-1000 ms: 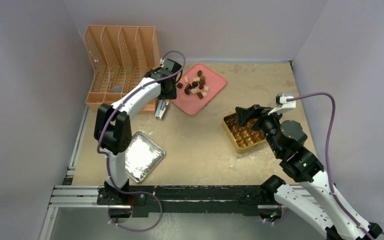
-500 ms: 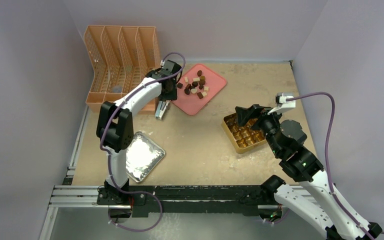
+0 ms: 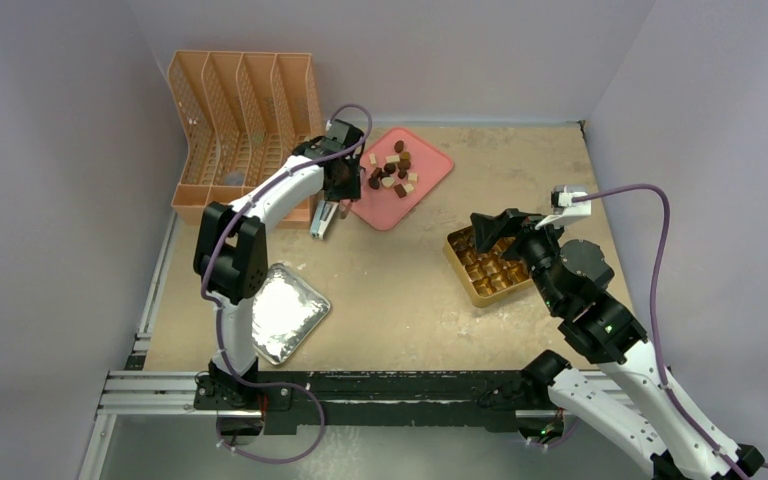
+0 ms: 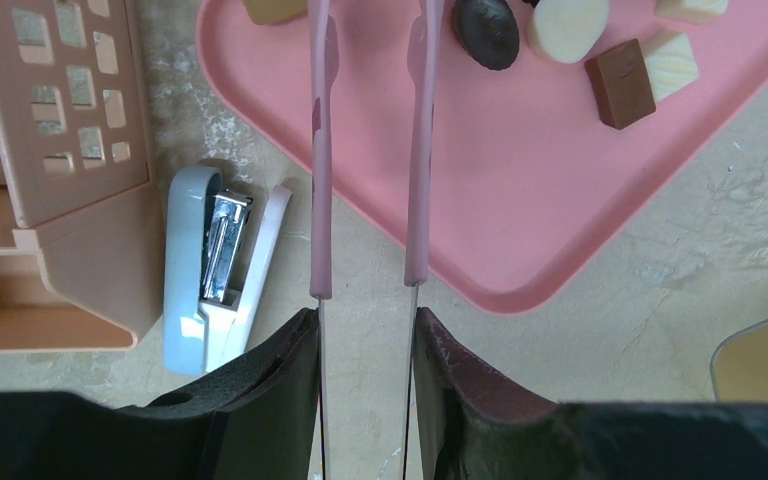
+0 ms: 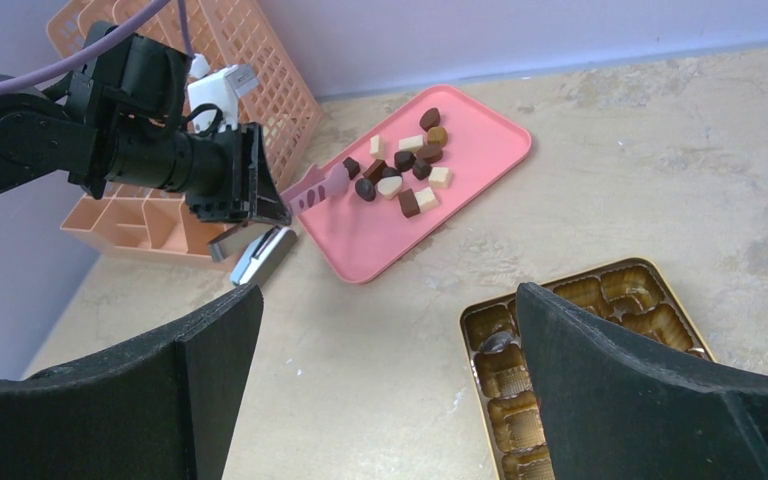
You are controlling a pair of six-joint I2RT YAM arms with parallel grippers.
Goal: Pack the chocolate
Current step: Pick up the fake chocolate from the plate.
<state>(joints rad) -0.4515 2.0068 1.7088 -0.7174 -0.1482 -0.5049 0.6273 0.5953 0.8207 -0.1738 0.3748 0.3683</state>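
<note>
Gripping pink tongs (image 4: 320,150) in my left claw (image 4: 365,330), tips at the chocolate (image 3: 390,172) on the tray (image 4: 520,220), while my right claw (image 3: 491,228) hangs spread wide over the gold box (image 5: 615,268).

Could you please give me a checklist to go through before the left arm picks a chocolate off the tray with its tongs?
1. Grip on the pink tongs: ok, the left gripper has its jaws closed on both arms.
2. Tong arms apart, nothing caught between them: ok.
3. Tips lined up on one chocolate: cannot tell, the tips run out of the wrist view.
4. Pieces lying loose on the pink tray: ok.
5. Empty cells in the gold box: ok.
6. Way into the box: not ok, the open right gripper hangs over it.
</note>
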